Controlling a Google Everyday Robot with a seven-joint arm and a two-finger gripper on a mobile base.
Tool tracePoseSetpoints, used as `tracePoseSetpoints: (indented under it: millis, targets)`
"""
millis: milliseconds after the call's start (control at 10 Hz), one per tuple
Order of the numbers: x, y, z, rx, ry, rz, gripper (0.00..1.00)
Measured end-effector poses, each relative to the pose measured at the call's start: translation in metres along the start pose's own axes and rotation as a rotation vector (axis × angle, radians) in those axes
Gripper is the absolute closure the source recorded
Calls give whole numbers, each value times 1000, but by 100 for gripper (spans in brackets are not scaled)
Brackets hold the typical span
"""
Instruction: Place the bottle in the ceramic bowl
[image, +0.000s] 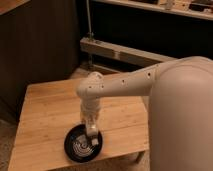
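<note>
Over bowl (82, 144) at tabletop (45, 112) front edge, I hold end effector (93, 139) low, pointing down, clamped on bottle (93, 141), its pale end just above bowl's right side, so a release should drop it inside.

Counter (45, 115): light wooden slatted top. Bowl (75, 149): black, glossy, resting directly on the counter near its front edge. Hand (93, 141): positioned over the bowl's right side, fingers closed.
</note>
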Motion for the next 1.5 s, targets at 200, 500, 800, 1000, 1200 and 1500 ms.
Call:
tracePoseSetpoints:
  millis: [200, 500, 800, 1000, 1200, 1500]
  targets:
    - [31, 20, -3, -35, 1, -139, 81]
    - [55, 35, 2, -63, -50, -351, 53]
    - [51, 31, 6, -113, -103, -365, 24]
    - [39, 35, 14, -103, -70, -373, 20]
    - [38, 34, 15, -99, -63, -374, 20]
    - [38, 35, 14, -100, -64, -375, 20]
